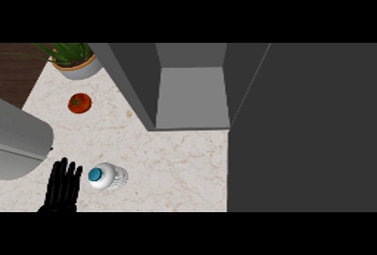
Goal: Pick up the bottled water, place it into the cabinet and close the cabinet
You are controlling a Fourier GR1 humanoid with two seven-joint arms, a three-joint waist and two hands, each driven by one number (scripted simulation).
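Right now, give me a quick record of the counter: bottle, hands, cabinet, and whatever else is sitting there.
bottled water: seen from above, blue cap, on the counter
left hand: open, fingers straight, just left of the bottle
right hand: not in view
cabinet: open, inside shelf visible, nothing seen on it
cabinet door: swung open at the right
tomato: on the counter, left of the cabinet
potted plant: far left corner

Left robot hand (pixel 62 187) at lower left edge, fingers straight and pointing up, holding nothing
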